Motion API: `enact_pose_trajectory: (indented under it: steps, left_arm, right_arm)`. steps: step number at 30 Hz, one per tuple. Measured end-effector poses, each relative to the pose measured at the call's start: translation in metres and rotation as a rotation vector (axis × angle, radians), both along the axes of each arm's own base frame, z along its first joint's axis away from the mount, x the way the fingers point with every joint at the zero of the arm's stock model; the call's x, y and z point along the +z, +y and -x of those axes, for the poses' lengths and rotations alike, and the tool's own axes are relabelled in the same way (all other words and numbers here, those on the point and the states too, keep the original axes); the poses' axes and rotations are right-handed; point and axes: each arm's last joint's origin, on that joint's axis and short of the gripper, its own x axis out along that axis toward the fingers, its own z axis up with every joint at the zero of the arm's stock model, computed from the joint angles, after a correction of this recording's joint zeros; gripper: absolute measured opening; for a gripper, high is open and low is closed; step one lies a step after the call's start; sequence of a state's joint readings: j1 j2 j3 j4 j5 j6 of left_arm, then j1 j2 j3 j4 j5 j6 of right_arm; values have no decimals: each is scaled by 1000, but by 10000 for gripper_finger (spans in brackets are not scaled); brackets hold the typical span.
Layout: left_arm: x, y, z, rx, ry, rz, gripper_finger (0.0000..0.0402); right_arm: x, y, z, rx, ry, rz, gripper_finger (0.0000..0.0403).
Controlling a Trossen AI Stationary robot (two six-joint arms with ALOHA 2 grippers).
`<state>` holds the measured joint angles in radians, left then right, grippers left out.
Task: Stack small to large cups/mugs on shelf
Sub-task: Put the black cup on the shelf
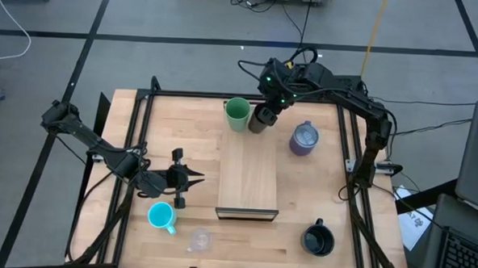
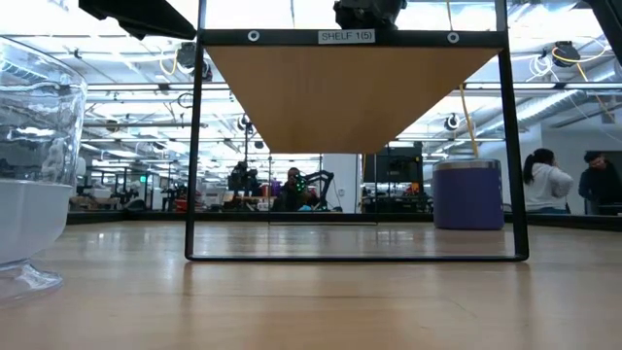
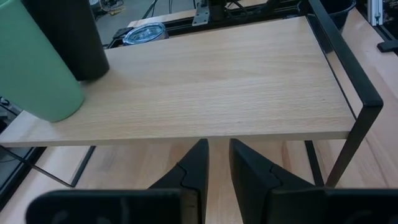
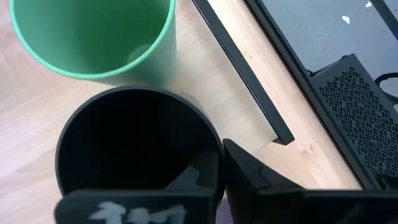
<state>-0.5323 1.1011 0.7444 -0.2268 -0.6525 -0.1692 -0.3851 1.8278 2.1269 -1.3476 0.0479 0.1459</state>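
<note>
I count six vessels, one of each kind. Two are up on the long light-wood shelf (image 1: pixel 248 179) at its 12 o'clock end: the pale green plastic cup (image 1: pixel 237 114) at the far left corner and the slim black tumbler (image 1: pixel 261 119) just to its 3 o'clock, close beside it.

My right gripper (image 1: pixel 266 111) is over the tumbler. In the right wrist view one finger reaches down inside the rim and the tumbler's wall sits between the fingers, so I judge it pinched on the rim, though I can't say whether the tumbler has settled on the board.

Four remain on the tabletop:
- the lavender-grey lidded mug (image 1: pixel 304 138), at the shelf's 2 o'clock
- the wide black handled mug (image 1: pixel 318 238), at its 5 o'clock
- the cyan handled mug (image 1: pixel 162 217), at its 7 o'clock
- the small clear stemmed glass (image 1: pixel 199 240), near 4 o'clock of the cyan mug

So I'd put the job at about a third done.

My left gripper (image 1: pixel 190 179) waits at the shelf's 9 o'clock side, its fingers nearly together with a thin gap, holding nothing.
</note>
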Motion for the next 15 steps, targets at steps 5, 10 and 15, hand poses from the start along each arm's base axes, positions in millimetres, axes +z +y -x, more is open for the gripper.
enact_pose_trajectory:
  steps: [5,10,15]
  left_arm:
    - [0,0,0,0,0,0,65]
    - [0,0,0,0,0,0,65]
    - [0,0,0,0,0,1,65]
  right_arm:
    - [0,-1,-1,-22,-15,-5,21]
    - [1,-4,1,-46,-27,-33,33]
    - [0,-8,3,-68,-34,-66,42]
